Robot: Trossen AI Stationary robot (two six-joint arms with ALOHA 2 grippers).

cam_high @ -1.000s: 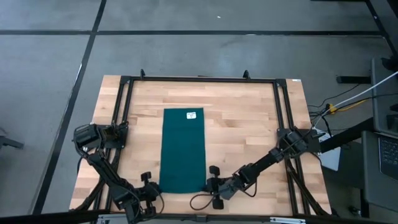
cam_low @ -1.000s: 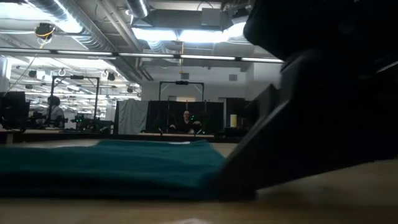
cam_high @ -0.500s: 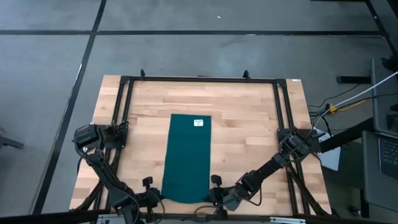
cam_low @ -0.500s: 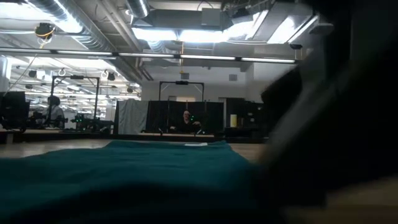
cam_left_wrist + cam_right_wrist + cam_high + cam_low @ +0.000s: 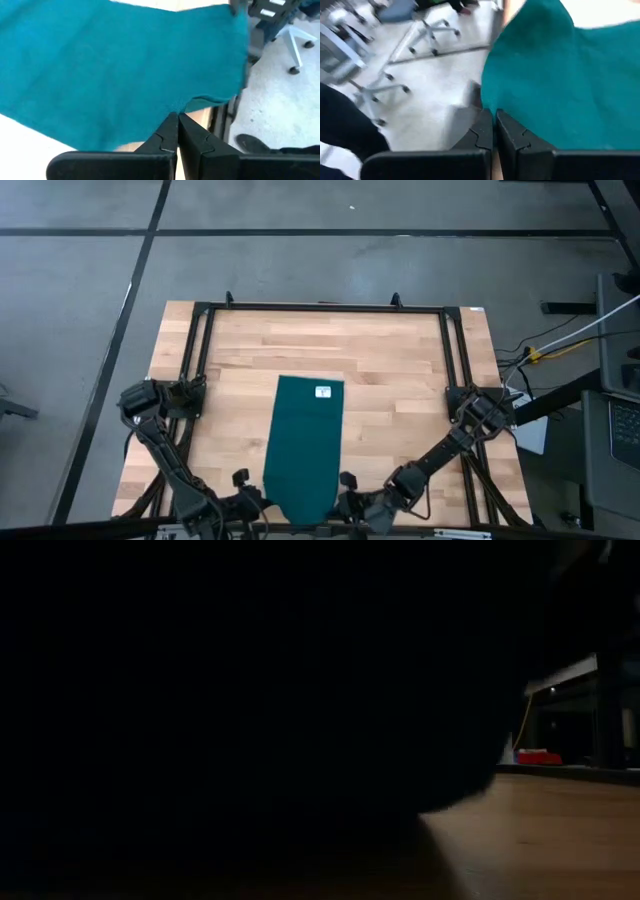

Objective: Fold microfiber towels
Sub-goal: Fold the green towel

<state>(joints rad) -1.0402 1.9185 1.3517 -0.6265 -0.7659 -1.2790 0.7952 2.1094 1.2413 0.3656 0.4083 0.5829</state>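
Observation:
The dark teal-green towel (image 5: 305, 440) lies as a long narrow strip down the middle of the wooden table (image 5: 400, 380). Its white tag (image 5: 323, 391) is at the far end and its near end reaches the table's near edge. My left gripper (image 5: 255, 502) is shut at the strip's near left corner, and my right gripper (image 5: 343, 502) is shut at its near right corner. The towel also shows in the left wrist view (image 5: 125, 65) and the right wrist view (image 5: 560, 75). The low view is blacked out by something close in front of it. My left gripper pinches the towel's near left corner edge (image 5: 172, 109) between its two shut fingers, coming from the table's near side. One layer or several, I cannot tell. The rest of the strip stretches away from the fingers over the table. My right gripper pinches the towel's near right corner (image 5: 492, 106) between its two shut fingers, coming from the near side. One layer or several, I cannot tell. The cloth spreads away from the fingers toward the table's far edge.
A black metal frame (image 5: 320, 307) runs around the table top. Bare wood lies on both sides of the strip and beyond its far end. Office chairs (image 5: 420, 35) and floor show past the near edge in the wrist views.
Both grippers have moved toward the table's near edge, staying shut on the towel's near corners. The whole strip has slid along the table toward the near edge and a little to the right, its tagged far end following. The low view has gone dark.

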